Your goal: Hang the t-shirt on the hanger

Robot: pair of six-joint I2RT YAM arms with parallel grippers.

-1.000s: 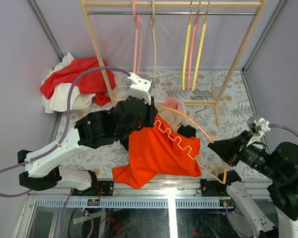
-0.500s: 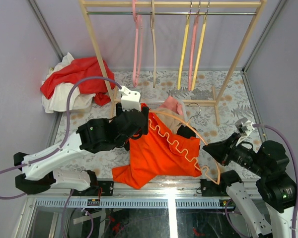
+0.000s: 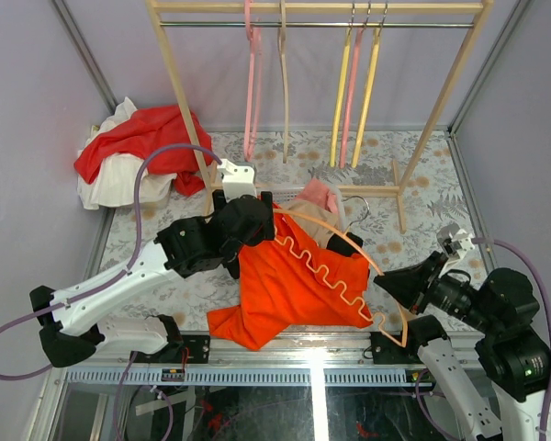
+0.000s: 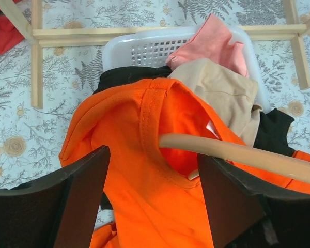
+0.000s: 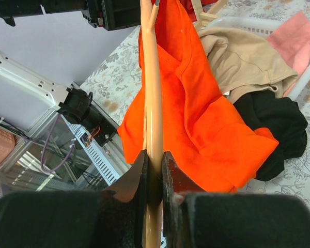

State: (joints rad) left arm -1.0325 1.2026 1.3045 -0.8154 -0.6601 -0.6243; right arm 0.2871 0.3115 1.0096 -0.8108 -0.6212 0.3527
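The right gripper is clamped narrow on the peach hanger, its two fingers pressed against either side of the thin bar. From there the hanger runs up and away from the wrist toward the left arm. The bright orange t-shirt hangs just beside the bar, draping down over the near edge of the table.

The left gripper stands wide, its dark fingers well apart. The t-shirt's round neck lies between them. One tip of the hanger pokes into that neck opening from the right, resting against the inside of the collar seam. Whether either finger actually touches the fabric cannot be told.

Behind the t-shirt sits a white laundry basket, holding a tan garment, a pink cloth and a black garment that spills toward the shirt. The tan garment lies directly under the hanger's arm, close to the collar. The hanger's silver hook sticks out just right of the basket.

Further back stands a wooden clothes rack with pink hangers and yellow hangers on its rail. Its floor bar crosses just beyond the basket. A red cloth lies heaped on a white one at the far left.
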